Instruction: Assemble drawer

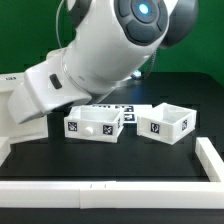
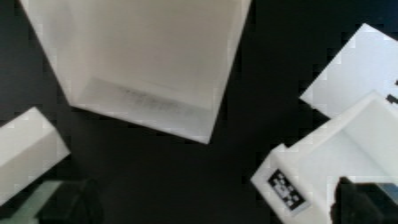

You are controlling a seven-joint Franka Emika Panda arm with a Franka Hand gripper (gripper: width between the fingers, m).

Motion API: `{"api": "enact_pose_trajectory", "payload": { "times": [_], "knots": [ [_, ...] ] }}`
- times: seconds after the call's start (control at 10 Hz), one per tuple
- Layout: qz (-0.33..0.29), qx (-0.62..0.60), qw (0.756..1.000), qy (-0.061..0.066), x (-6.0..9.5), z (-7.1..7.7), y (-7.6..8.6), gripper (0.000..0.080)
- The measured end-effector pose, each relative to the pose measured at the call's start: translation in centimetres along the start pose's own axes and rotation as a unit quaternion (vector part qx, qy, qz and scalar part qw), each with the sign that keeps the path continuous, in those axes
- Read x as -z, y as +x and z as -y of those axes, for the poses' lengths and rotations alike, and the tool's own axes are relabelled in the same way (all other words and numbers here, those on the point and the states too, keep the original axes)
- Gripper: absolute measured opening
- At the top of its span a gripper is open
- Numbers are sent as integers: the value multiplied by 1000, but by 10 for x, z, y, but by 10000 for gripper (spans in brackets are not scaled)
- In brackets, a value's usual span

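Observation:
In the exterior view two small white trays stand on the black table. One (image 1: pixel 95 123) has a knob on its front, the other (image 1: pixel 166 122) is toward the exterior view's right. A large white case (image 1: pixel 28 100) lies at that view's left, partly behind the arm, which also hides my gripper. In the wrist view the case's broad white face (image 2: pixel 151 60) lies ahead. A tagged tray corner (image 2: pixel 294 178) sits close to one dark fingertip (image 2: pixel 365 200). My gripper (image 2: pixel 217 205) is open and empty above the table.
Low white border rails run along the table's front (image 1: pixel 100 190) and the exterior view's right (image 1: pixel 210 160). The marker board (image 1: pixel 122 106) lies flat behind the trays. Another white piece (image 2: pixel 27 150) shows at the wrist view's edge.

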State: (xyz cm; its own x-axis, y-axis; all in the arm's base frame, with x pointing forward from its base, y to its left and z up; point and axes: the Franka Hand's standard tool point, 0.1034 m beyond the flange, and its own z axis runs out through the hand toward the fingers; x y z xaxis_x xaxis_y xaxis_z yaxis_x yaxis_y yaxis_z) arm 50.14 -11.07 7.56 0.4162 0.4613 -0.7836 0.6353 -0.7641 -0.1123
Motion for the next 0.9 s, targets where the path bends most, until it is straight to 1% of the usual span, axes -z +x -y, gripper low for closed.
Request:
{"api": "enact_pose_trajectory", "payload": {
  "times": [0.1,0.2,0.3,0.4,0.6,0.8,0.9],
  "knots": [
    [-1,0,1000,0,-2,-2,0,648],
    [-8,-30,999,-24,-10,-13,1,648],
    [-11,-47,998,-29,-21,-10,-1,648],
    [-10,-43,999,-26,-26,-9,-5,648],
    [-11,-41,999,-28,-24,-9,-2,648],
    [-10,-42,999,-27,-25,-10,-3,648],
    [-10,-54,998,-31,-31,-18,-9,648]
  ]
}}
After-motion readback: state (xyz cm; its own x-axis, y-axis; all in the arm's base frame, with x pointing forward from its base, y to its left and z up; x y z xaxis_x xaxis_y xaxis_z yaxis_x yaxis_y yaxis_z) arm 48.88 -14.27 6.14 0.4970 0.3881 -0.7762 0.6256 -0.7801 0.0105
